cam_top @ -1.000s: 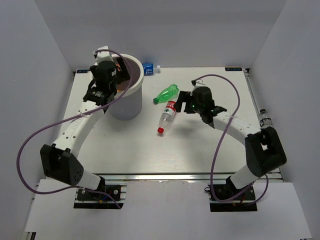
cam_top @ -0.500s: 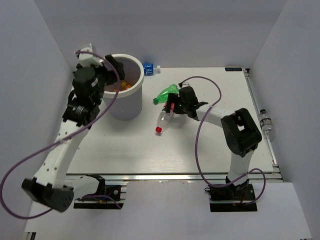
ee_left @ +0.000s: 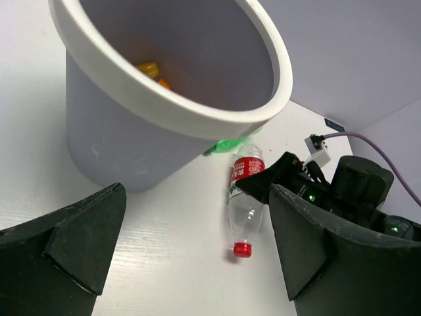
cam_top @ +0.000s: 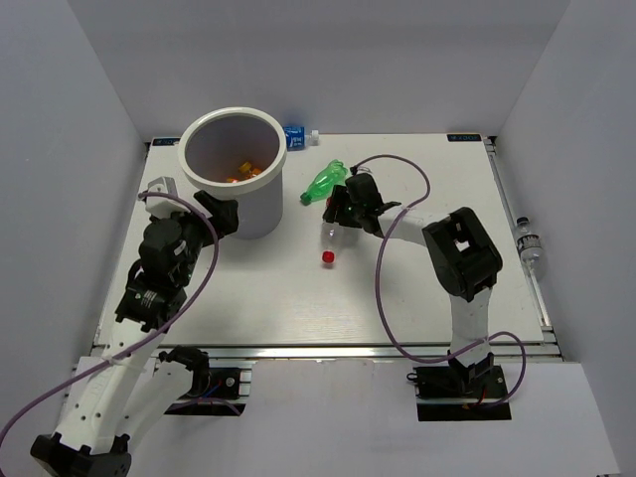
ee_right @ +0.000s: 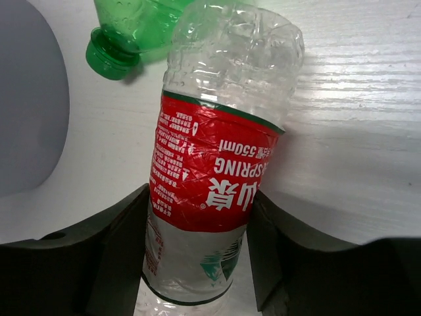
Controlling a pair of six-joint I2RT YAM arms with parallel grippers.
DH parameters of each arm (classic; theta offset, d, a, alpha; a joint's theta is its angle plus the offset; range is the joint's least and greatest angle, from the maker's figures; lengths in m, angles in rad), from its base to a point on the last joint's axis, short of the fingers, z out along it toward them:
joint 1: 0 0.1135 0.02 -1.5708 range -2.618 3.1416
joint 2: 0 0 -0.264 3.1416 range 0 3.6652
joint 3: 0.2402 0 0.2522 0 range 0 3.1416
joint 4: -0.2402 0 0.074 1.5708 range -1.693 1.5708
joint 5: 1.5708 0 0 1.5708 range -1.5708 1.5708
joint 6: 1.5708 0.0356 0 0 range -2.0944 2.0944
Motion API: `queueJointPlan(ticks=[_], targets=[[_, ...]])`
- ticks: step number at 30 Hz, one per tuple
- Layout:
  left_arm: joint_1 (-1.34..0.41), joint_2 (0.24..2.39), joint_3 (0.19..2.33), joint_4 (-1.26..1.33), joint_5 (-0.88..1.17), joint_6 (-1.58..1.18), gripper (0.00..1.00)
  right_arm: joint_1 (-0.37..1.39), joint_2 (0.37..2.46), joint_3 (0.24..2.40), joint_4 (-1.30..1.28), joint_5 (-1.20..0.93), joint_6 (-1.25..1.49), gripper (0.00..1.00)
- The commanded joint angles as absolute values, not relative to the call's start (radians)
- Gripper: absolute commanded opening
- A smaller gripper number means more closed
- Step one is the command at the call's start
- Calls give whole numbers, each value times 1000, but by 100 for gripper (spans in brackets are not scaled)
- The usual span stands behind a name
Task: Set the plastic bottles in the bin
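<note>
I count one bin (cam_top: pixel 232 169) standing near the table's (cam_top: pixel 397 298) far left corner, with a few small orange objects (cam_top: pixel 243 171) lying on its floor. Four bottles are outside it. One green bottle (cam_top: pixel 326 185) lies just right of the bin. One clear red-labelled bottle (ee_right: pixel 210 178) touches it on its near side, its red cap pointing toward the near edge. One blue-labelled bottle (cam_top: pixel 294 136) sits at the far edge behind the bin. One clear bottle (cam_top: pixel 527 243) lies beyond the right edge.

My right arm is folded at the elbow, its forearm reaching left toward mid-table. The right gripper (ee_right: pixel 197 194) is clamped on the red-labelled bottle, a finger pressed against each side of the label.

My left arm is drawn in over the left edge, its wrist angled toward the bin's near side. The left gripper (ee_left: pixel 196 189) is spread wide with nothing between its fingers, near the bin wall.
</note>
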State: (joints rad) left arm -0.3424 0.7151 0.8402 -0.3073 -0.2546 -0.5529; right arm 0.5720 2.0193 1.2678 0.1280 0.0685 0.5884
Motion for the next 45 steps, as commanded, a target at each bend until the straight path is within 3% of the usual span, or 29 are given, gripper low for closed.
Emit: queueJointPlan(ticks=[1,3,5,10,14,19,23,25,28,30,32,33,45], targets=[[-344,675,810,-324,-249,-604,98,568,2019,1269,100,101,600,56],[-344,667,807,-334,-252,-597,98,568,1941,1223,159,94,600,44],[-344,666,801,-341,-267,-598,98,568,1829,1146,233,72,562,39],[-344,669,758,-296,-267,-603,98,568,1628,1138,317,-96,419,36],[-344,692,733,-281,-259,-595,98,584,1592,1329,360,-282,321,35],[-344,704,718,-247,-238,-589,98,685,1679,1596,403,-261,178,37],[-344,732,712,-232,-198,-566,98,730,1903,1897,357,-209,150,38],[-344,741,716,-235,-201,-565,98,732,1985,2038,370,-222,187,44],[-344,749,718,-238,-216,-568,98,732,2130,2124,390,-236,247,45],[-344,747,721,-244,-210,-563,98,733,2169,2147,377,-268,264,55],[-344,739,721,-238,-199,-560,98,735,2209,2196,344,-323,268,68],[-344,736,719,-232,-193,-557,98,735,2218,2215,331,-331,267,89],[-344,750,747,-212,-169,-537,98,706,1953,2194,207,-351,117,89]])
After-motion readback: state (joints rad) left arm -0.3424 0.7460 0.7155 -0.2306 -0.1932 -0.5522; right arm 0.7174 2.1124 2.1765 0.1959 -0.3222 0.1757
